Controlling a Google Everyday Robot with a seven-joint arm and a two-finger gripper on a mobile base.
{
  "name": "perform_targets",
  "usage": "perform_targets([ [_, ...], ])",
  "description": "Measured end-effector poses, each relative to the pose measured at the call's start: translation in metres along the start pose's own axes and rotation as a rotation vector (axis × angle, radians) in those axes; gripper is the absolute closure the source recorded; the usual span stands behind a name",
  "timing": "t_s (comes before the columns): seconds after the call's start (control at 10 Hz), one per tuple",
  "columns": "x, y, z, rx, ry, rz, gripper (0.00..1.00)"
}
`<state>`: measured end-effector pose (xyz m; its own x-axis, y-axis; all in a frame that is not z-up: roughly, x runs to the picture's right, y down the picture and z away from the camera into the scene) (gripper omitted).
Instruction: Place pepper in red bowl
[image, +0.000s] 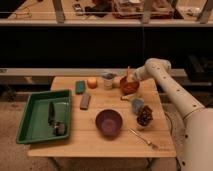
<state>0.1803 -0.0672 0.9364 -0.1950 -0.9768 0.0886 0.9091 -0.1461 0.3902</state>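
Your hand (131, 79) hung over the red bowl (129, 86), opening beside the pepper (128, 73); it looked light, stiff, best pinched mid-length.

red bowl (129, 86), purple bowl (108, 122), green tray (30, 127)

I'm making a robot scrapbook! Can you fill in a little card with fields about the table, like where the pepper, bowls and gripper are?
gripper: over the small round red bowl, table's far right
pepper: slim orange-red pepper upright at the gripper, above the red bowl
purple bowl: round, larger, front middle
orange fruit: round, far side
green tray: plastic, rectangular, left end
table: light wooden
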Motion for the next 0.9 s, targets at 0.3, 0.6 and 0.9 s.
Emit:
perform_targets([
  [0.3,-0.0026,0.0062,-0.0017,-0.013,-0.017,0.017,0.20],
  [0.6,-0.0027,0.0069,-0.0026,-0.018,-0.022,0.020,0.20],
  [0.9,-0.0027,0.0071,-0.0029,-0.018,-0.022,0.020,0.20],
])
